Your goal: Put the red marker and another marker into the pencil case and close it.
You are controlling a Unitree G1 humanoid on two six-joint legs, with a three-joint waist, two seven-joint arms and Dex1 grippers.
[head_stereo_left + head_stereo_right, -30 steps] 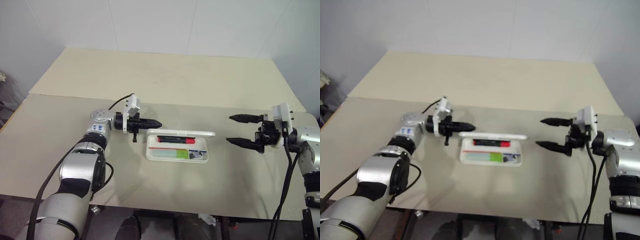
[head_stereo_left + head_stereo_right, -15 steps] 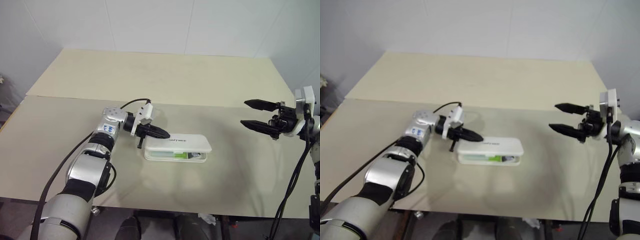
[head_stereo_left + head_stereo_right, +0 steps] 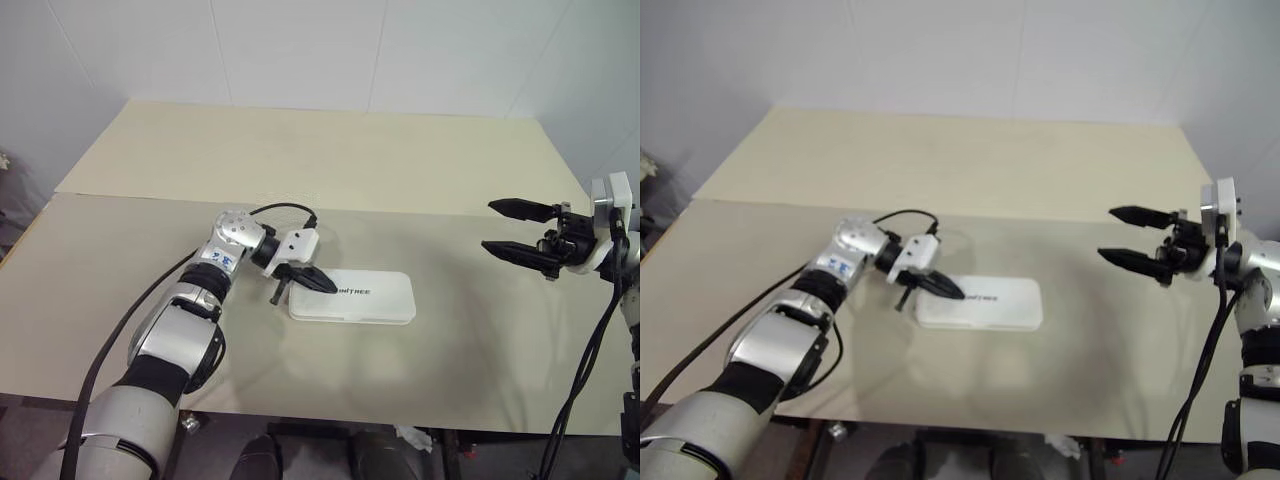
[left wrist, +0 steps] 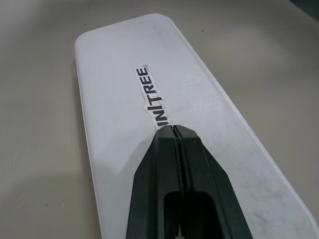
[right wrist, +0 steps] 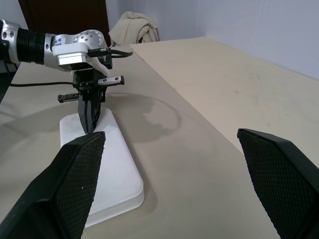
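Pencil case (image 3: 352, 297) lies mid-table with its lid down. From the left, my left gripper (image 3: 322, 283) has its jaws together, tips resting on the lid's near end. It looks latched, though I can't confirm it. My right gripper (image 3: 503, 229) hangs well apart, jaws spread, empty. Closing is underway; next I lift off.

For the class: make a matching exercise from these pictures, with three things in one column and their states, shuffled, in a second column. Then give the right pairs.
Column 1
1. pencil case
2. left claw
3. right claw

Column 2
A. fingers spread wide, holding nothing, raised above the table
B. fingers pressed together, tip on the lettered lid
C. lid down, lying flat on the table

Right pairs: 1-C, 2-B, 3-A
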